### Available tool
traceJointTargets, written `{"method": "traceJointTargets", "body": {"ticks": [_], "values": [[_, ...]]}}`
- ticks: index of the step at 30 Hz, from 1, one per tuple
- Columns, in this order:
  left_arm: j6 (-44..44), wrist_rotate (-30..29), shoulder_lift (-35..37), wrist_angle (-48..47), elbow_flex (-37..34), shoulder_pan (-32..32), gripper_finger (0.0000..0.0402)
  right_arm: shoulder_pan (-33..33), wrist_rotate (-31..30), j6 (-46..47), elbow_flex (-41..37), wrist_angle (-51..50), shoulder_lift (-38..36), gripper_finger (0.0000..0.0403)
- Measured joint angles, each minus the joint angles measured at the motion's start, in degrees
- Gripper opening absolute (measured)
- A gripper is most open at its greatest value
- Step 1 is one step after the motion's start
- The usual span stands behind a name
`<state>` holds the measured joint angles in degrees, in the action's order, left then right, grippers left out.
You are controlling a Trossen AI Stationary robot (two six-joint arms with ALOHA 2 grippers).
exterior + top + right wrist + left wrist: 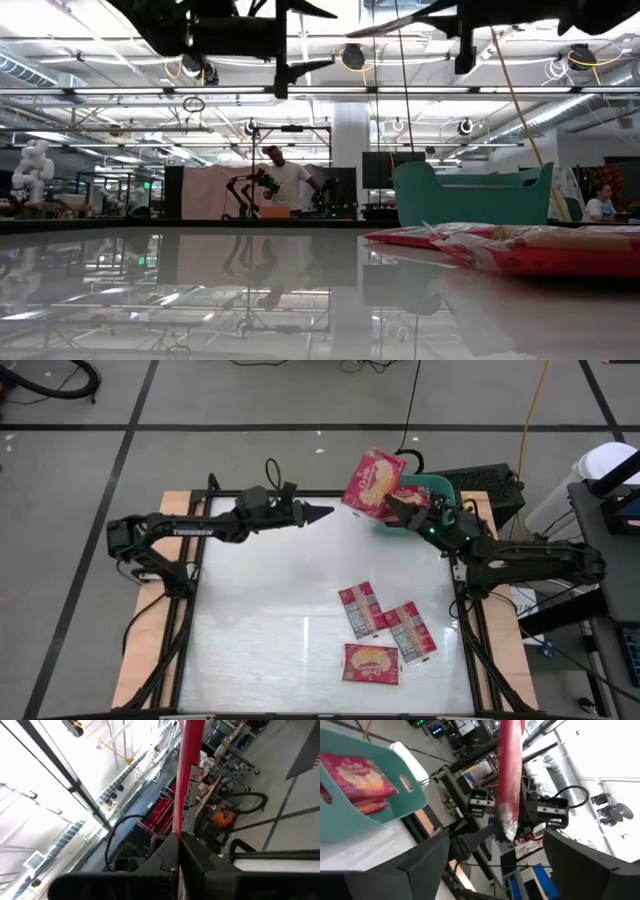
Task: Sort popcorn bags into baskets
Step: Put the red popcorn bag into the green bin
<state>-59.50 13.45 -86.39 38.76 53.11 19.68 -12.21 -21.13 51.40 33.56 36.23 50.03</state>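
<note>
My right gripper is raised over the teal basket at the table's far right and is shut on one red popcorn bag. The right wrist view shows this bag edge-on. My left gripper hovers open at mid-height, pointing right at that bag, a short way off. In its wrist view, its fingers stand wide apart. The basket holds more red bags. Three bags lie flat on the table. My right gripper pinches the popcorn bag between its two fingers at one edge. The fingers slant upward toward the table's far left. The bag is lifted clear and stands up from the fingers, with its printed face tilted toward the ceiling, beside the basket's left end.
The glossy white tabletop is bare on its left half. The dark frame rails run along both sides. In the low view the basket stands behind the lying bags. A person is far off in the room.
</note>
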Motion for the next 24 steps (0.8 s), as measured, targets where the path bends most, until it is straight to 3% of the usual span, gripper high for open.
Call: {"method": "traceJointTargets", "body": {"ticks": [8, 16, 24], "values": [[0.46, -3.54, -3.19, 4.89, -0.01, -0.41, 0.0257, -0.58, 1.91, 4.34, -0.09, 0.71, 4.15, 0.0], [-0.09, -2.91, -5.7, 8.92, -0.01, -0.15, 0.0182, -0.47, 1.93, 5.13, -0.09, 8.15, 10.12, 0.0], [4.12, -0.25, -5.64, 9.5, -0.01, 0.73, 0.003, -0.54, 1.97, 6.22, -0.11, 8.01, 11.84, 0.0]]}}
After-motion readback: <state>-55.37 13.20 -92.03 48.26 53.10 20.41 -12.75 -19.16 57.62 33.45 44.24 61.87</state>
